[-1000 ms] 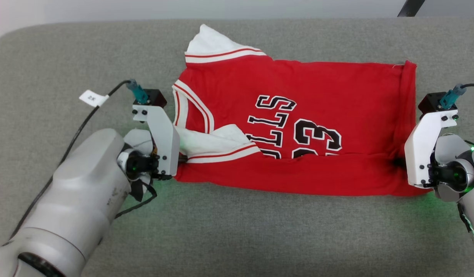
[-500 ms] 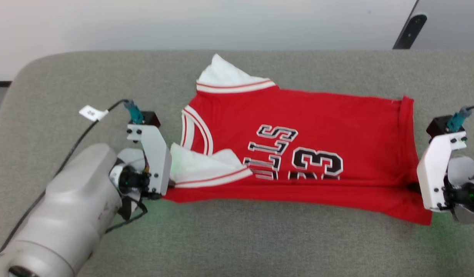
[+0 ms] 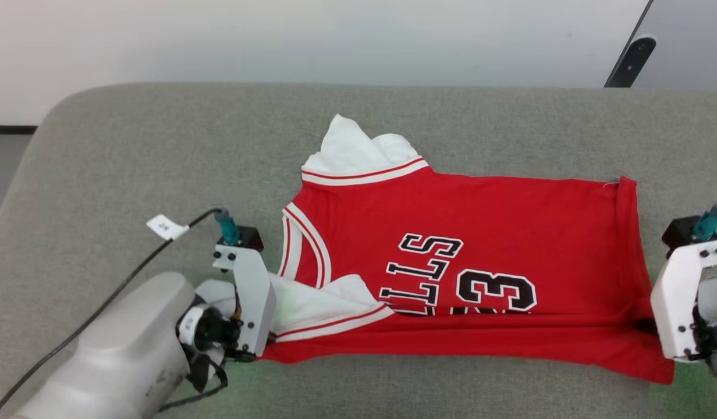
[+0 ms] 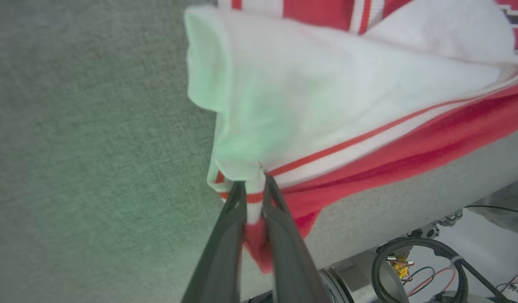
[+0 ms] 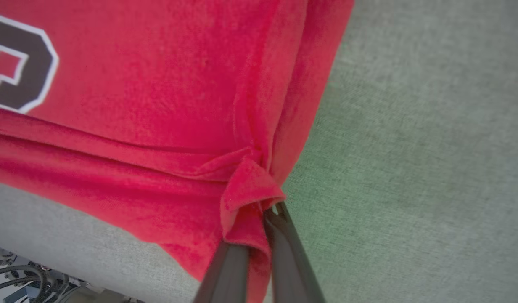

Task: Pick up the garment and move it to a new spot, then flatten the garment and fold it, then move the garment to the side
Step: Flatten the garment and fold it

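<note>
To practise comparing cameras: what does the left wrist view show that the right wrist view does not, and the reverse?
Left wrist view: the left hand pinching the white sleeve of the garment at its striped trim. Right wrist view: the right hand pinching a bunched red corner, plus a black white-outlined numeral. Shared: red cloth over the grey surface.

Bright, even light; shadows soft. Green glow on counter (image 4: 74, 189) and shirt (image 4: 259, 126) near wrists. Left wrist view slightly blurred.
</note>
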Controlling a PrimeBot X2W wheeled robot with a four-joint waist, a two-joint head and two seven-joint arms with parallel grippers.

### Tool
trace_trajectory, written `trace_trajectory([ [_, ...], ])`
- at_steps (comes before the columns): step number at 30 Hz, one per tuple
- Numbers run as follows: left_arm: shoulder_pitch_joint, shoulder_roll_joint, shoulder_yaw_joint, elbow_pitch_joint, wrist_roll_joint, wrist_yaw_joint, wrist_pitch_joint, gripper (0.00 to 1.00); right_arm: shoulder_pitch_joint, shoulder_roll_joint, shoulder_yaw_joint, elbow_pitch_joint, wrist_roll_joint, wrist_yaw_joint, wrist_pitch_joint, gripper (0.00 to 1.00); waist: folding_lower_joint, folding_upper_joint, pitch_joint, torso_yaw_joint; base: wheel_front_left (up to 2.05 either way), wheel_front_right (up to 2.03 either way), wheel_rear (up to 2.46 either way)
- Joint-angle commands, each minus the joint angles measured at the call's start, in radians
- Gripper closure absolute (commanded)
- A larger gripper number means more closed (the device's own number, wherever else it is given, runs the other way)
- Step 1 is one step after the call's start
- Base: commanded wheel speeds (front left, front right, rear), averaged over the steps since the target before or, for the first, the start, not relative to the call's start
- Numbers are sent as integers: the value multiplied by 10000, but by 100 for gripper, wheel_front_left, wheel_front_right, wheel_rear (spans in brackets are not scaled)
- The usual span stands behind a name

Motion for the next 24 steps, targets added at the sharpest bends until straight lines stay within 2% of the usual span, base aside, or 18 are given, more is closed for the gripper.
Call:
trace_trajectory([
  [1,355,187,-70,-114,4,254,100,100,184,22,-59,21,-137,-21,-36,100,0,0,162,-82,0,0,0],
  [9,686,-16,-63,-71,-128,823,79,100,-79,777,-24,474,-569,-18,-238,100,0,0,580,-373,0,0,0],
  [15,782,-364,-94,668,-199,899,80,100,-431,1184,153,907,-743,-18,-499,100,0,0,750,-506,0,0,0],
  [16,784,-404,-100,771,-218,904,82,95,-473,1220,190,979,-757,-18,-561,100,0,0,744,-511,0,0,0],
  [18,700,-422,-82,938,-173,952,56,51,-458,1265,253,1119,-779,-20,-637,100,0,0,681,-486,0,0,0],
  [19,611,-391,-93,985,-118,937,46,12,-428,1281,269,1189,-768,-18,-680,100,0,0,630,-463,0,0,0],
  [20,523,-359,-86,1007,-98,915,85,0,-402,1291,293,1267,-751,-18,-695,100,0,0,571,-438,0,0,0],
  [24,199,-80,-120,880,61,801,161,0,-199,1295,371,1576,-682,-18,-818,100,0,0,285,-303,0,0,0],
])
